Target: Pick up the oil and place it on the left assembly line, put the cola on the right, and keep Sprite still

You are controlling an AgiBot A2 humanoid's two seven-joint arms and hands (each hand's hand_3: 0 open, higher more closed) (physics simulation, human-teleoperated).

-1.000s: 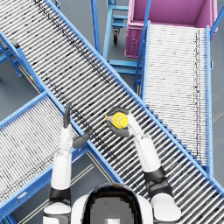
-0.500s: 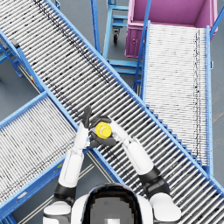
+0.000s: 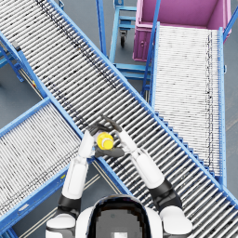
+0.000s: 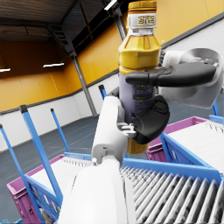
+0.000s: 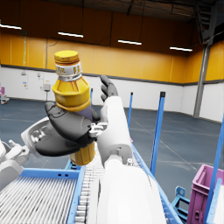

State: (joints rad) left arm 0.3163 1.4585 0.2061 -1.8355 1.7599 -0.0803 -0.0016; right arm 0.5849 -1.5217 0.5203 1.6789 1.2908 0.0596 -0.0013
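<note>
In the head view, the oil bottle (image 3: 105,140) shows only its yellow cap, held upright between the two hands in front of the robot. It is over the rollers of the diagonal roller conveyor (image 3: 93,74), inside the near blue rail. The left hand (image 3: 94,130) closes on it from the left. The right hand (image 3: 114,151) reaches in from the right, with one dark finger across the near side of the bottle. The left roller conveyor (image 3: 32,148) lies below and to the left. The right roller conveyor (image 3: 186,83) runs up to a pink crate (image 3: 144,46).

In the left wrist view, the left hand (image 4: 148,122) wraps the lower body of the oil bottle (image 4: 138,48), palm and curled fingers tight on the label. The right hand (image 4: 175,76) lays a long finger across the bottle's shoulder, touching it. The bottle stands upright, well above the rollers.

In the right wrist view, the left hand (image 5: 65,127) grips the oil bottle (image 5: 72,94) around its middle. The amber base shows below that hand and the capped neck above it. The right hand (image 5: 107,92) sits just beside the bottle, fingers pointing up along its far side.
</note>
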